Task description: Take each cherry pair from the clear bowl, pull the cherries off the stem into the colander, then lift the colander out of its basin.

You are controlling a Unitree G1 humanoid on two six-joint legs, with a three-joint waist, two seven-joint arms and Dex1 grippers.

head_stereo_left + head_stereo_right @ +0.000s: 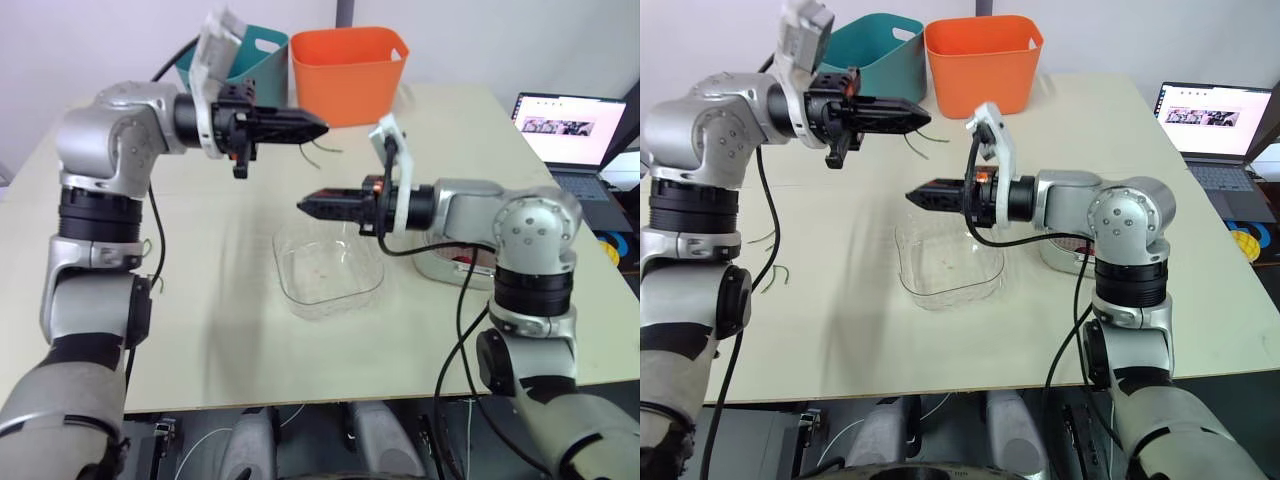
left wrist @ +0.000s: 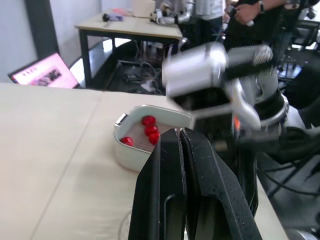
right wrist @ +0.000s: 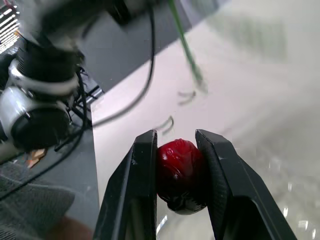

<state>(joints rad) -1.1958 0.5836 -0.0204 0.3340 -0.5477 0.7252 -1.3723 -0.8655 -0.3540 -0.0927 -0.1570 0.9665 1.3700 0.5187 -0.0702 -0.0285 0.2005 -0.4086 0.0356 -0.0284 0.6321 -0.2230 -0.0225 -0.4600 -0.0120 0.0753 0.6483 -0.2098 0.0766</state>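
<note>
My right gripper (image 1: 303, 205) hovers above the clear bowl (image 1: 328, 268) and is shut on a red cherry (image 3: 180, 172). My left gripper (image 1: 322, 127) is raised farther back and to the left, with its fingers pressed together. A thin green stem (image 1: 318, 149) dangles from its tips. The clear bowl sits mid-table and looks almost bare inside. The white colander (image 2: 145, 137) in its basin stands to the right, partly hidden behind my right forearm, and holds several red cherries (image 2: 149, 128).
An orange bin (image 1: 350, 70) and a teal bin (image 1: 245, 50) stand at the table's back edge. An open laptop (image 1: 575, 130) sits at the far right. Loose green stems (image 1: 780, 272) lie on the table's left side.
</note>
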